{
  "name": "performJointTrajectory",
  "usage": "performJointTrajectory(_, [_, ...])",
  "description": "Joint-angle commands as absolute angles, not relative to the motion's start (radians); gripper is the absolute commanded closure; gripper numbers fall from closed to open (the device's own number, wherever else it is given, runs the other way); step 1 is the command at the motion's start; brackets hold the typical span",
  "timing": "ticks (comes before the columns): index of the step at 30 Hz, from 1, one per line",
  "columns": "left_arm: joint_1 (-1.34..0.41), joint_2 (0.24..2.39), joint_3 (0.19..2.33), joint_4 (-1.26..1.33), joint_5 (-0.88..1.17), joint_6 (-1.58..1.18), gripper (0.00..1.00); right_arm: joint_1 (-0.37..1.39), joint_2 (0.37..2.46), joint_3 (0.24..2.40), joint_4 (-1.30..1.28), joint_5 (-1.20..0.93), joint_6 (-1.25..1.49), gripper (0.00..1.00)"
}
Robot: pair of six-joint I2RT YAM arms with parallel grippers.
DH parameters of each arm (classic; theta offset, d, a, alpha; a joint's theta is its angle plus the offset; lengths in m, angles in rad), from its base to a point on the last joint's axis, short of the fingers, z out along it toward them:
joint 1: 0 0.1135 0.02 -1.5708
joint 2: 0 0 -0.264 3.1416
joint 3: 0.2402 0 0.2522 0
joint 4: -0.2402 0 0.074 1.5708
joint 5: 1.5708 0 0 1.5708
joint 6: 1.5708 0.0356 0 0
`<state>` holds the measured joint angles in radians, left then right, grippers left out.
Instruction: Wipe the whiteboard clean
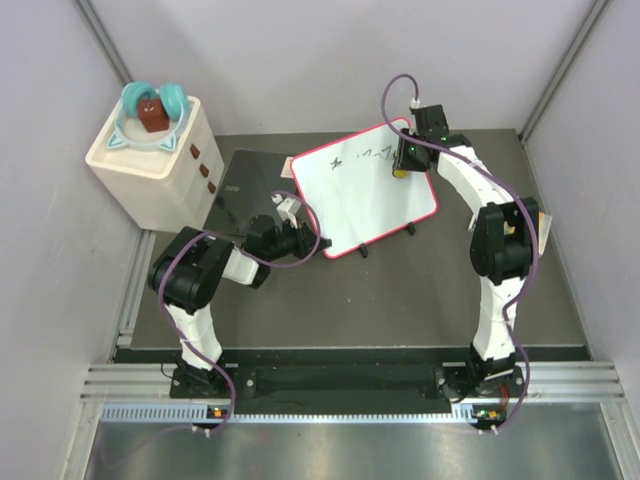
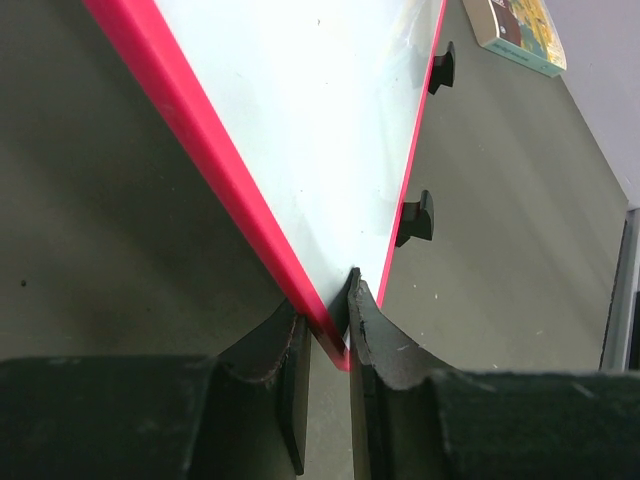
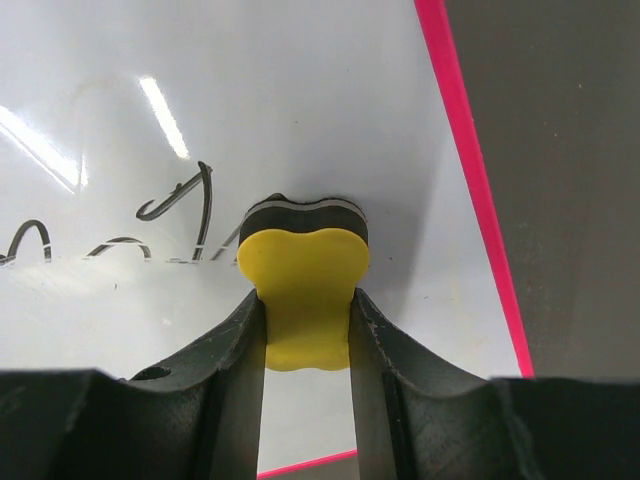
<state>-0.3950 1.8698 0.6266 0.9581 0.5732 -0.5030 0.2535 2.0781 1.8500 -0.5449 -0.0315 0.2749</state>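
Observation:
The whiteboard, white with a thin red frame and black feet, lies tilted at the table's middle. Black scribbles run across its upper part. My right gripper is shut on a yellow eraser, whose dark felt side is pressed on the board just right of the scribbles. My left gripper is shut on the board's near left corner; in the left wrist view the red frame runs between its fingers.
A dark grey flat slab lies left of the board, partly under it. A cream drawer box with teal cat-ear headphones and a brown object stands at the far left. A booklet lies at the right wall.

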Motion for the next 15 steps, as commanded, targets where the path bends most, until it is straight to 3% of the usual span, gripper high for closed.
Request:
performJointTrajectory(1, [-0.422, 1.89, 0.632, 0.844, 0.482, -0.357, 1.0, 0.276, 2.063, 1.848, -0.426, -0.032, 0.322, 1.0])
performJointTrajectory(15, [-0.429, 1.882, 0.632, 0.839, 0.472, -0.351, 1.0, 0.273, 2.137, 2.028, -0.419, 0.035, 0.374, 1.0])
